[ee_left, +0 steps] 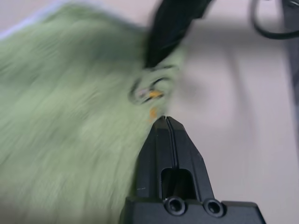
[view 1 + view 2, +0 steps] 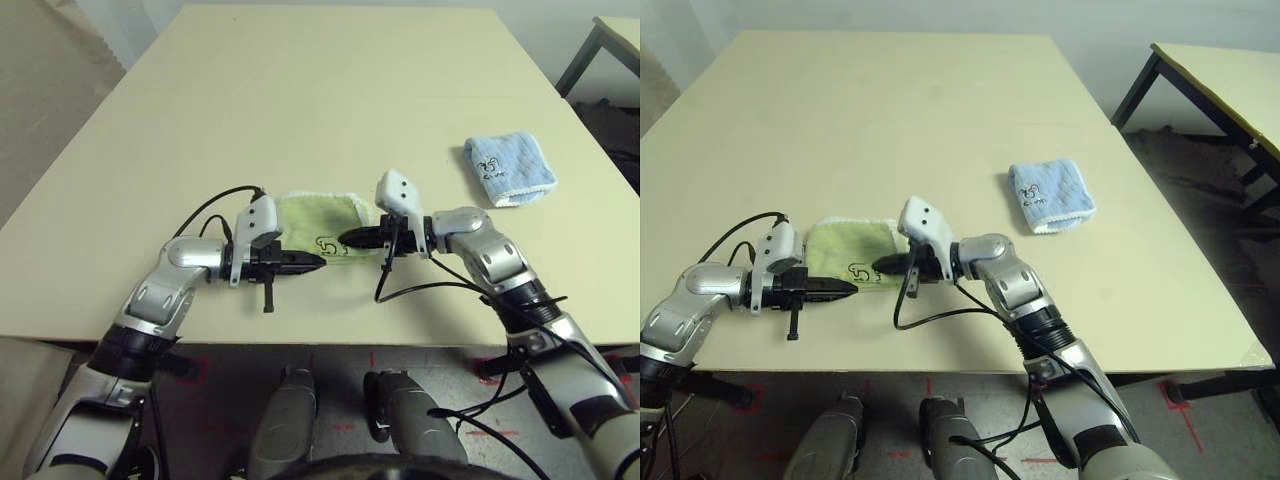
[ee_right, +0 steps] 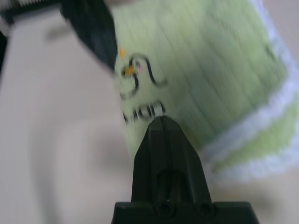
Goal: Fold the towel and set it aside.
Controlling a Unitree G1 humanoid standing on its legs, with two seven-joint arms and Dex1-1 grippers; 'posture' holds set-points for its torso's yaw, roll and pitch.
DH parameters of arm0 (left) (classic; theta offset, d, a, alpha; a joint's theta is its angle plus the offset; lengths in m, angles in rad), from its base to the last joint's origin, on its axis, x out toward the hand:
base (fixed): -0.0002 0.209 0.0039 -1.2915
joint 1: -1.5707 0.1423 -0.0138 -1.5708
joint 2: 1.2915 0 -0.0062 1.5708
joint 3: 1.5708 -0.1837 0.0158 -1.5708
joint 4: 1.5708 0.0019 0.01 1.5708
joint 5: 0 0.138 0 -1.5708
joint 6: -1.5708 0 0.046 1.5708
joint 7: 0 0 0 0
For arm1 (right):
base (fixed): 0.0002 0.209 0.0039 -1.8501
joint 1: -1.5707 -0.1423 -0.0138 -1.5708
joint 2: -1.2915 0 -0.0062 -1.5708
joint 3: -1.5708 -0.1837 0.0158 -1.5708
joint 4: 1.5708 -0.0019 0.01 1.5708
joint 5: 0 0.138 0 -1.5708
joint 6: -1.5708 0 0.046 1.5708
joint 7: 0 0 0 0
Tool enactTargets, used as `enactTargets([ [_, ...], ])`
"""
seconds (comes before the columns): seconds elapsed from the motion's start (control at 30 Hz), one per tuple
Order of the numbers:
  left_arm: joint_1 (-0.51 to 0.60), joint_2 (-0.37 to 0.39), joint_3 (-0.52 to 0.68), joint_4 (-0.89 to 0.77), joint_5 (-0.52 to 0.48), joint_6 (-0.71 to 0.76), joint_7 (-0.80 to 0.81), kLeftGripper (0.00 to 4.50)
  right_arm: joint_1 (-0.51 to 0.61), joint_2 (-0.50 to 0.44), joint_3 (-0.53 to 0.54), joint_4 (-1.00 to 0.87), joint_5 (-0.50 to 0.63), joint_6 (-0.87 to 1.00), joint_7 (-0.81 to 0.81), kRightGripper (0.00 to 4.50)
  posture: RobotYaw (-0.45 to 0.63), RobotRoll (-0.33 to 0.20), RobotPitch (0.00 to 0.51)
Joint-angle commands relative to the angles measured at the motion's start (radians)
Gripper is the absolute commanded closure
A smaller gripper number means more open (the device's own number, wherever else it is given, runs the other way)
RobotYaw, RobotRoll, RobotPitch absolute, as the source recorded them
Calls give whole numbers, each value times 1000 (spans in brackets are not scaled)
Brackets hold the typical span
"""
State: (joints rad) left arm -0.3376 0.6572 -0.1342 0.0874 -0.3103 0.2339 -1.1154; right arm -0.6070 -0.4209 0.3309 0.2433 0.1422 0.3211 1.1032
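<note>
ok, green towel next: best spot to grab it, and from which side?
Probably the near edge of the green towel, by the dark logo. It lies flat and folded, and that edge faces the robot, free of the blue towel. Both the left gripper and right gripper sit there, jaws shut, so open first.

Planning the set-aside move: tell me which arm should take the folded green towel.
Right, narrowly. Both shut grippers, left and right, meet at the towel's near edge by the logo, but the right arm is on the blue towel's side, if that is the set-aside spot.
</note>
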Motion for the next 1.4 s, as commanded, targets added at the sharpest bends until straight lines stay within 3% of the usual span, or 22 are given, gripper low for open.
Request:
enactTargets([
  [0.03,32,38,58,-17,-39,51,-14,4480,21,-48,-49,-20,19,27,10,4500,40,0,144],
  [0.2,151,157,107,-119,-107,120,-112,4480,24,-96,-116,-134,119,127,48,4500,43,0,137],
  [0.33,181,240,154,-181,-166,167,-176,4480,-2,-114,-158,-214,186,223,52,4500,48,0,137],
  [0.47,-13,164,243,-131,-291,295,-77,4480,-83,-80,-164,-192,188,233,18,4500,50,0,135],
  [0.6,-181,76,153,-19,-169,222,-16,4480,-165,12,-138,-66,137,174,-52,4500,47,0,133],
  [0.73,-222,20,51,75,-53,113,-28,4480,-202,80,-124,77,84,104,-105,4500,45,0,134],
  [0.83,-253,-97,22,187,-28,81,14,4480,-189,133,-99,224,21,27,-153,4500,31,0,134],
  [0.9,-250,-128,16,208,-15,73,17,4480,-179,150,-95,260,8,4,-154,4500,28,0,136],
  [1.1,-223,-124,8,263,42,37,24,4480,-154,156,-96,285,-9,-20,-138,4500,34,0,139],
  [1.4,-174,-43,59,315,64,-6,26,4480,-153,82,-127,305,-21,-40,-127,4500,36,0,132],
])
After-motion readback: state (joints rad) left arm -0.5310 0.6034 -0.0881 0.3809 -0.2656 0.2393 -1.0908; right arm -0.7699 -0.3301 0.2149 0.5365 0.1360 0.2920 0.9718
